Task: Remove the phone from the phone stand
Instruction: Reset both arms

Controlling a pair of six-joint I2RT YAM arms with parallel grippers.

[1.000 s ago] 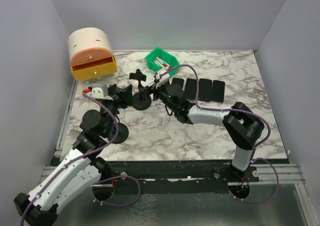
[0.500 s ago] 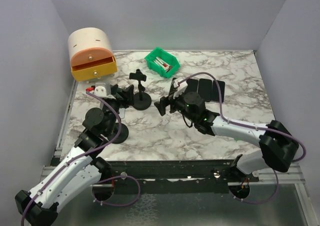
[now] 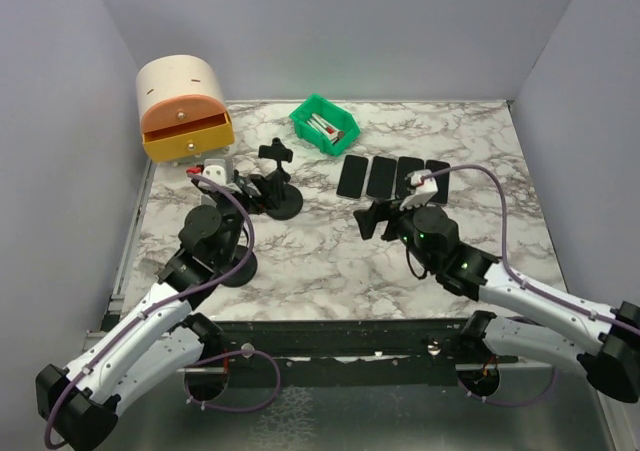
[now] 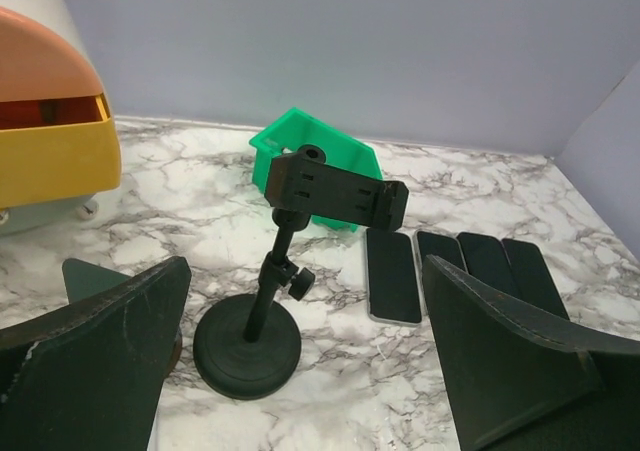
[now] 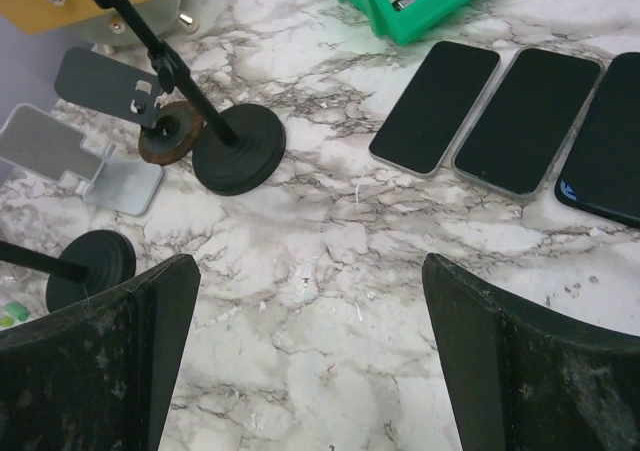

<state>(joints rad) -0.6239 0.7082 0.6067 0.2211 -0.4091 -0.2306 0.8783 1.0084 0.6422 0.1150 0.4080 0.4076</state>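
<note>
Apparently done: stand (image 4: 280, 261) clamp empty, four phones (image 3: 392, 178) flat in row on table (image 3: 300, 261) beside it. My left gripper (image 4: 305, 301) and right gripper (image 5: 310, 271) gape wide, holding nothing. Nothing obvious left.

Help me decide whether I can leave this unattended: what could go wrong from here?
1. The tall black phone stand with its empty clamp stands just ahead of the open left gripper; a forward or sideways move could tip it over.
2. The open right gripper hovers near the row of four black phones lying side by side on the marble table; a low sweep could shove them into each other.
</note>
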